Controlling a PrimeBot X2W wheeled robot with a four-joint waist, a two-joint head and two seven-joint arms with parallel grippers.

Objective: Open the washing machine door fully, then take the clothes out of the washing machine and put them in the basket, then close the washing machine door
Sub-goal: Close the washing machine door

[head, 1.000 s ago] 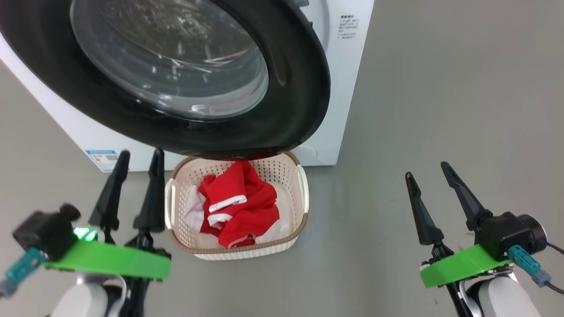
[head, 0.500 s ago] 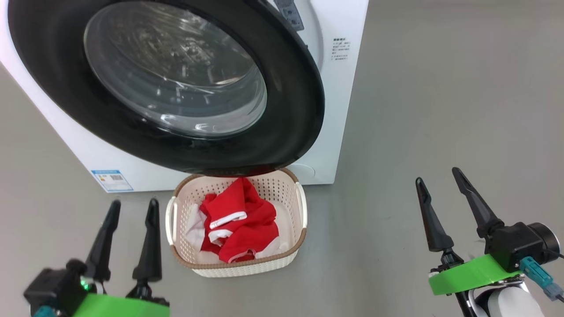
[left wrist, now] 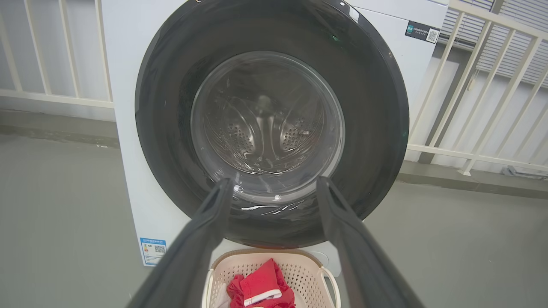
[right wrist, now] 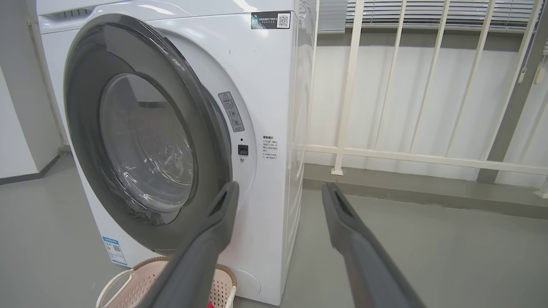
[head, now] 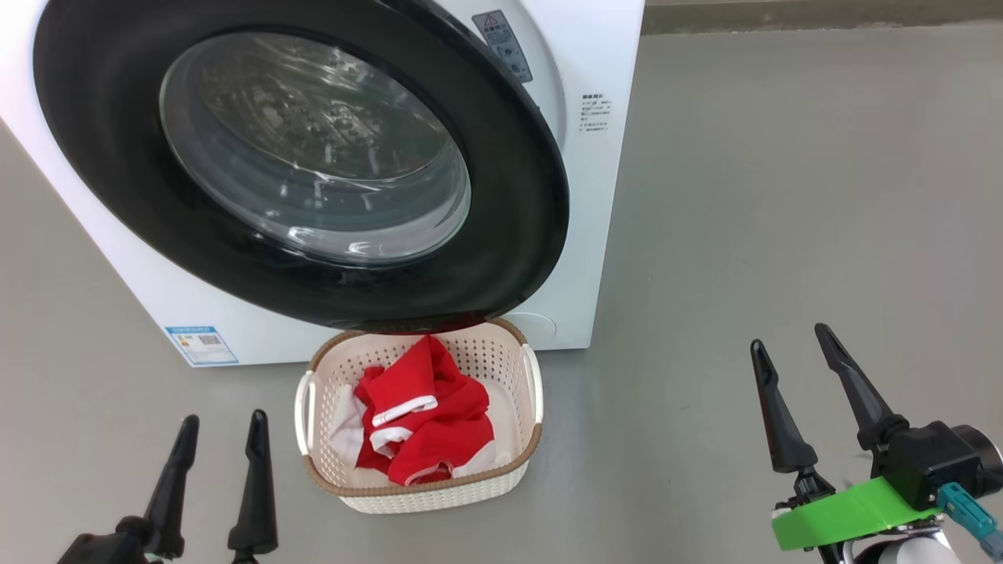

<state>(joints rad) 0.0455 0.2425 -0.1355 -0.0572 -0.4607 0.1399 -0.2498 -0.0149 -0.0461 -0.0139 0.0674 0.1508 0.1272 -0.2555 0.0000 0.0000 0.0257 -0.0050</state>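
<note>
My left gripper (head: 223,417) hangs low over the grey floor (head: 783,196), its two dark fingers spread wide apart and holding nothing; my right gripper (head: 788,335) hangs over the floor well off to the other side, jaws just as wide and just as empty. Between them, nearer my left one, the basket (head: 423,489) stands on the floor just in front of the foot of the washing machine (head: 595,196), its far rim tucked under the lowest part of the washing machine door (head: 509,196). The clothes (head: 431,407) lie heaped in the basket, red with white trim bands, spread from its middle toward its left wall; a little of the pale floor of the basket shows along the right wall. The door stands across the machine's opening, black rim facing me; through its glass bowl my left wrist view shows the steel drum (left wrist: 265,132); from my right wrist view a small dark latch slot (right wrist: 242,149) shows on the white front just beside the door's rim, and I cannot tell whether the door is latched. A blue label sticker (head: 201,345) sits at the lower left corner of the machine's front; a white railing (right wrist: 428,154) runs along the floor's far edge, beside the machine.
</note>
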